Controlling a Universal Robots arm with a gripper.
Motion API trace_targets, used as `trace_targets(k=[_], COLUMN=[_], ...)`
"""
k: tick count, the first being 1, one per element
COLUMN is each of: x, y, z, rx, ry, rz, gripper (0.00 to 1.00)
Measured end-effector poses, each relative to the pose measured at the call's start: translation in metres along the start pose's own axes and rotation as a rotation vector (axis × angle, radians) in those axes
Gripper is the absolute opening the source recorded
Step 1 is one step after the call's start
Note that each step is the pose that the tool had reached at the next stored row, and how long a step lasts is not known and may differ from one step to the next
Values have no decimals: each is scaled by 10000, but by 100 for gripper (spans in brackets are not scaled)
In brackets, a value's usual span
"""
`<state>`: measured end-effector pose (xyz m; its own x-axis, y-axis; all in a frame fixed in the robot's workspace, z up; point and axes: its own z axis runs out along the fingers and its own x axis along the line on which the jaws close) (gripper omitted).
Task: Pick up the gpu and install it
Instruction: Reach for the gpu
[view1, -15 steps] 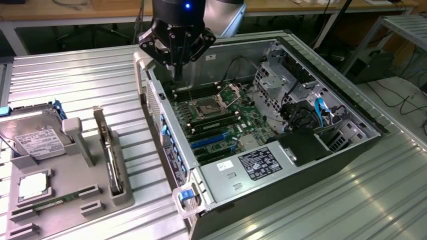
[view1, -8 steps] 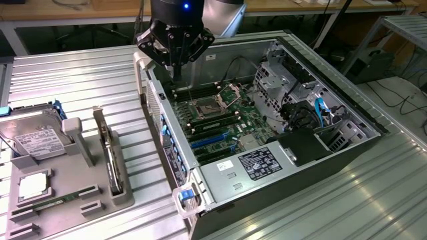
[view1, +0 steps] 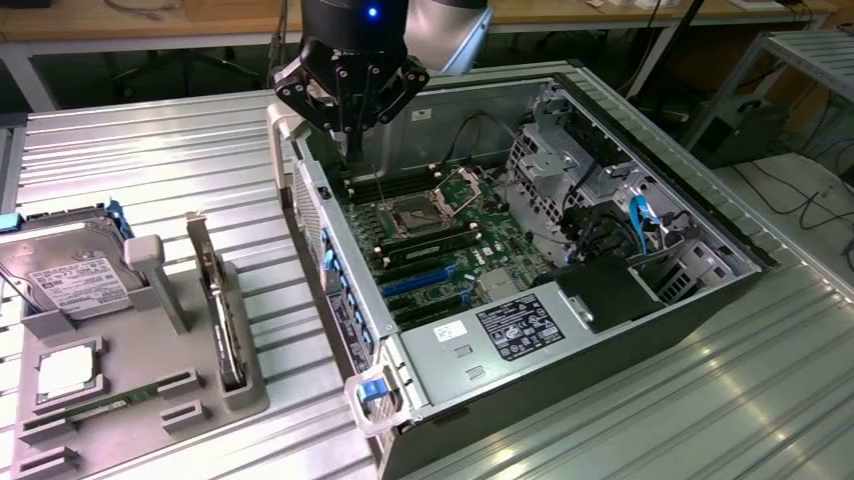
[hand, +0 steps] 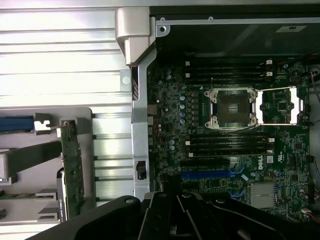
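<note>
Claw (view1: 356, 155) in the exterior view hangs over the far corner of the open computer case (view1: 601, 400), its fingers pressed together with nothing between them. Well apart, toward the exterior view's left, one grey holder (view1: 154, 285) carries one gpu (view1: 220, 310) standing on edge in its slot, one hard drive (view1: 74, 285), one memory stick (view1: 114, 408) and one square chip (view1: 64, 372). The wrist view looks straight down on the motherboard (hand: 170, 115). It shows one open processor socket (hand: 232, 107) and the gpu's component-covered face (hand: 72, 170), seated in the holder near the case wall.
</note>
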<state>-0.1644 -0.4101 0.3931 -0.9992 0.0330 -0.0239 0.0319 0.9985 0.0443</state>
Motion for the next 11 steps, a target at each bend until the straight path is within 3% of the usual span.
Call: trace_targets(k=[11], x=[86], y=[-3], z=[2], rx=[28], ry=[14], rz=[-91], gripper=[11])
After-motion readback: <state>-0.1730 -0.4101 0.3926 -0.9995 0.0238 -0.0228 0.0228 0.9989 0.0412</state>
